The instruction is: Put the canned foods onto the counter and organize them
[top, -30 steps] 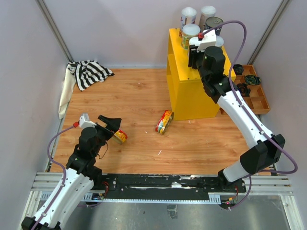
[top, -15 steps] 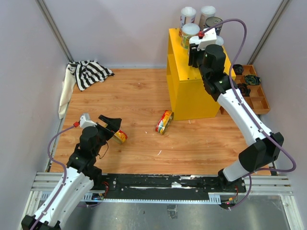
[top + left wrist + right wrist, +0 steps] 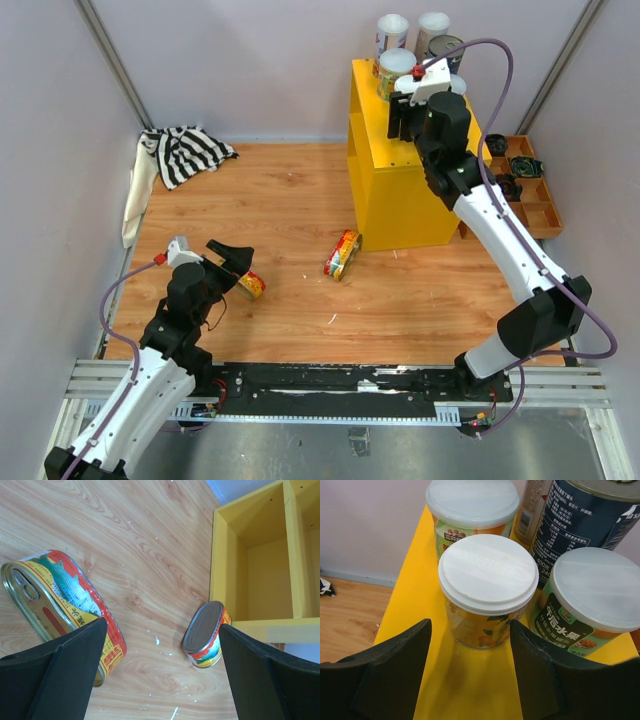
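**Top view.** Pale walls enclose a wood-grain floor [image 3: 290, 210]. A striped cloth [image 3: 188, 152] is bunched in the far left corner. The yellow counter [image 3: 395, 200] stands at far right. A wooden tray [image 3: 540, 212] of black round parts lies beside it by the right wall. Upright cans are grouped on the counter's top, among them a dark can [image 3: 447, 48] at the back. The right pincer [image 3: 403, 118] hangs over the counter top, just in front of that group. Its jaws cannot be read from here. A flat can [image 3: 342, 254] lies on its side on the floor, near the counter's front base. The left pincer [image 3: 238, 268] is low over the floor at near left, with the fish can [image 3: 251, 284] at its tip.

**Left wrist view.** The left pincer [image 3: 160, 680] is seen with jaws wide apart. The fish can [image 3: 60, 605] lies on its side, partly covered by one finger. Contact cannot be told. The flat can [image 3: 206, 634] lies further off, just beside the counter's [image 3: 260, 555] foot.

**Right wrist view.** The right pincer [image 3: 470, 680] is seen with jaws apart, in front of the orange-labelled can [image 3: 487, 587]. That can stands upright, white-lidded, on the yellow top. A strip of yellow shows between the can and the finger on the picture's left. The other finger overlaps the can, and contact cannot be told. A green-labelled can [image 3: 592, 600] stands just beside it. A further white-lidded can [image 3: 472, 505] stands behind. The dark can [image 3: 585, 517] and a beige can [image 3: 535, 510] are noted at the back.
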